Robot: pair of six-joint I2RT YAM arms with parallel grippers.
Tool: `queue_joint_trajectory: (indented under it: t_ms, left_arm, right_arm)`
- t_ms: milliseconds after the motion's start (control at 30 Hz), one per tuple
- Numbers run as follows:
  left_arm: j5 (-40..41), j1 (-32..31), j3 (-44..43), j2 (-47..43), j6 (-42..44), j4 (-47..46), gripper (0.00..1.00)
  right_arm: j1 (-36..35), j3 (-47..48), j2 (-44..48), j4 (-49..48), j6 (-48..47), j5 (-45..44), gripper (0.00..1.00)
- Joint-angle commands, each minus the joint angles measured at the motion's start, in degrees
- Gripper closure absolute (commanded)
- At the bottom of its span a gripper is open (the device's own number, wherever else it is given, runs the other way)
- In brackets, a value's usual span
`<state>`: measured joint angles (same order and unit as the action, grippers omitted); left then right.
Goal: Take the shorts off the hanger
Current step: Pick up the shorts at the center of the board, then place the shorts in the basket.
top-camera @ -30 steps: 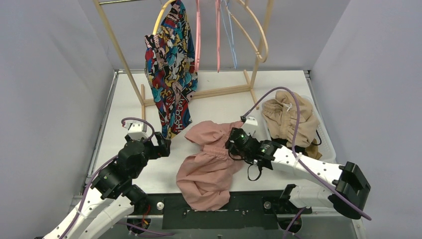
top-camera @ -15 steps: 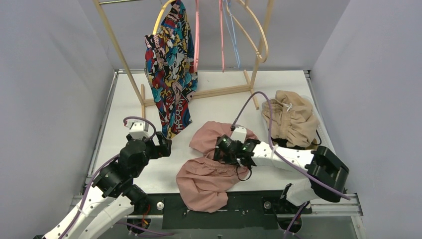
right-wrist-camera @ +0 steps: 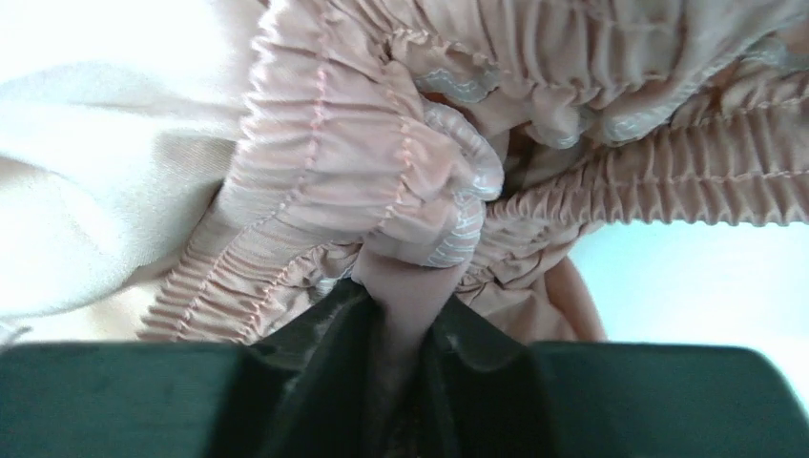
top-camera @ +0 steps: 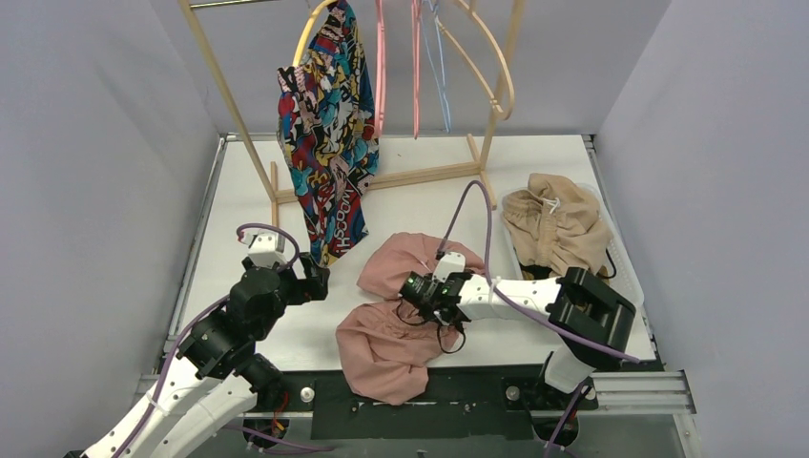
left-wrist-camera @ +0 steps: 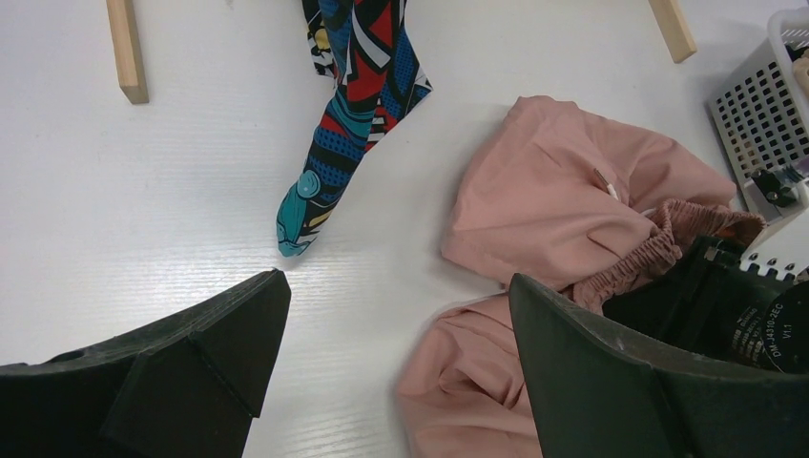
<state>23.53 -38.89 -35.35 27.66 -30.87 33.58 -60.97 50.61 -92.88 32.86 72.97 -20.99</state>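
Observation:
The comic-print shorts (top-camera: 329, 143) hang from a yellow hanger (top-camera: 307, 33) on the rack, and their lower tip (left-wrist-camera: 358, 86) reaches down toward the table. My left gripper (top-camera: 320, 277) is open just in front of that tip, holding nothing (left-wrist-camera: 396, 281). The dusty pink shorts (top-camera: 391, 334) lie crumpled on the table. My right gripper (top-camera: 412, 289) is shut on a fold of their gathered waistband (right-wrist-camera: 363, 191), and the cloth is pinched between the jaws (right-wrist-camera: 401, 324). The beige shorts (top-camera: 553, 224) lie piled at the right.
A wooden rack (top-camera: 382, 178) stands at the back with empty pink (top-camera: 417, 67) and wooden hangers (top-camera: 496, 67). A white mesh basket (left-wrist-camera: 763, 105) under the beige pile stands at the right. Grey walls close in both sides.
My right arm has come down onto the pink shorts and shut on the waistband; the cloth lies much as before. The left arm has stayed still.

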Motion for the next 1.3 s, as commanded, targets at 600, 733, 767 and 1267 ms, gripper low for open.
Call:
queue_joint_trajectory:
  t_ms: [600, 733, 767, 1267]
  left_arm:
    - [-1.33, 0.18, -0.42, 1.15, 0.72, -3.79, 0.15]
    - [-1.47, 0.21, -0.39, 1.21, 0.73, -3.79, 0.15]
    - [-1.47, 0.22, -0.41, 1.21, 0.73, -3.79, 0.15]
    - [-1.29, 0.15, -0.42, 1.56, 0.59, -3.74, 0.15]
  right_arm:
    - [1.66, 2.91, 45.21, 8.20, -13.19, -20.23, 1.00]
    - [1.78, 7.00, 46.75, 12.08, -14.50, -21.90, 1.00]
    - [1.78, 8.45, 46.64, 14.13, -14.30, -22.96, 1.00]
    - [2.62, 25.83, 42.36, 28.82, -19.33, -36.31, 1.00]
